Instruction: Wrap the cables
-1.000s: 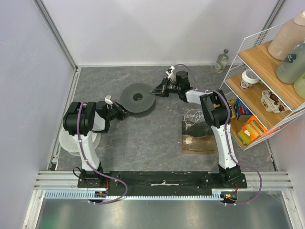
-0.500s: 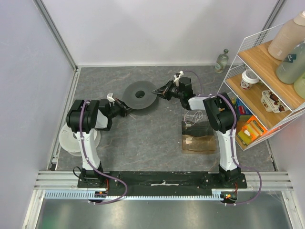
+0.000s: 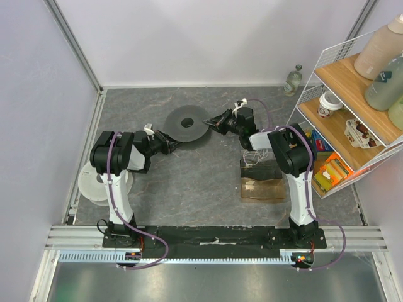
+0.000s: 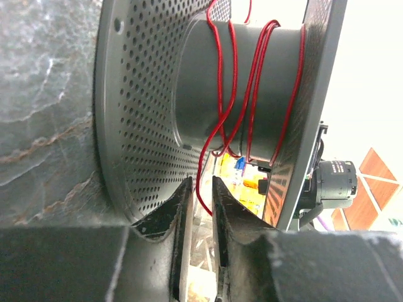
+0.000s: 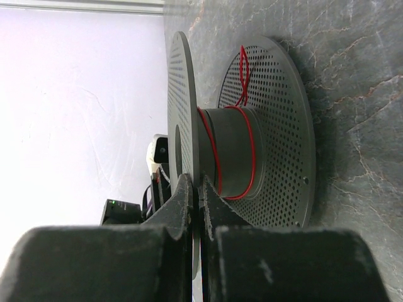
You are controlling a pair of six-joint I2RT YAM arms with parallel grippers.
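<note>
Left gripper (image 4: 201, 189) fingers are nearly together with a thin slit, and a slack loop of the red wire (image 4: 223, 145) dips toward it; can't tell if it's pinched. Since a second ago both arms have nudged the spool (image 3: 187, 124) farther up the table (image 3: 208, 176) and tipped it more, so it reads as winding underway with only a few turns on. Wire circles the hub, turns crosswise to the spool's axis, which stands roughly upright and leans. Right gripper (image 3: 216, 119) fingers are clamped on the upper flange's rim.
</note>
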